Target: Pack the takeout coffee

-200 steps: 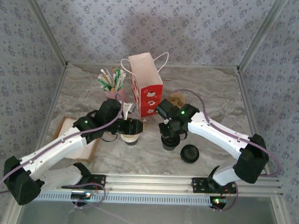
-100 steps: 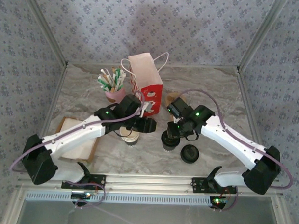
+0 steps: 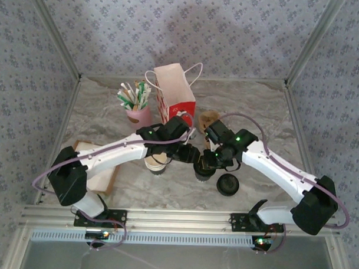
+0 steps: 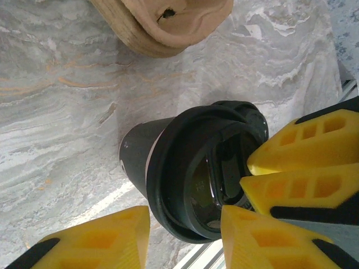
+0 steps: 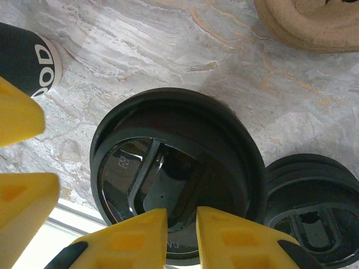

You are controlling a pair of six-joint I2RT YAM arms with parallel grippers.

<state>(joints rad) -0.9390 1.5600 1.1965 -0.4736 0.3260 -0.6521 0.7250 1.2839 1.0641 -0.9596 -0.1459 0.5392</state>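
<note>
A black takeout coffee cup (image 3: 203,171) with a black lid (image 5: 179,168) stands upright on the marble table, in front of the red paper bag (image 3: 176,105). My right gripper (image 5: 182,218) is right over it, fingers nearly together and tips resting on the lid's top, with nothing pinched between them. My left gripper (image 4: 185,224) comes in from the left at the lid's rim (image 4: 190,168). Its fingers (image 4: 84,241) stand apart, the near edge of the lid between them, and the left one is clear of the cup. The right gripper's fingers (image 4: 303,151) press on the lid.
A second cup (image 3: 156,163) stands left of the black one, under the left arm. A loose black lid (image 3: 228,184) lies to the right. A cardboard carrier (image 3: 210,119) sits behind, a pink cup of stirrers (image 3: 136,109) stands left of the bag, and a flat tray (image 3: 87,161) lies far left.
My left arm has swung right, from the second cup to the black cup. My right gripper has stayed over the lid, shifting slightly.
</note>
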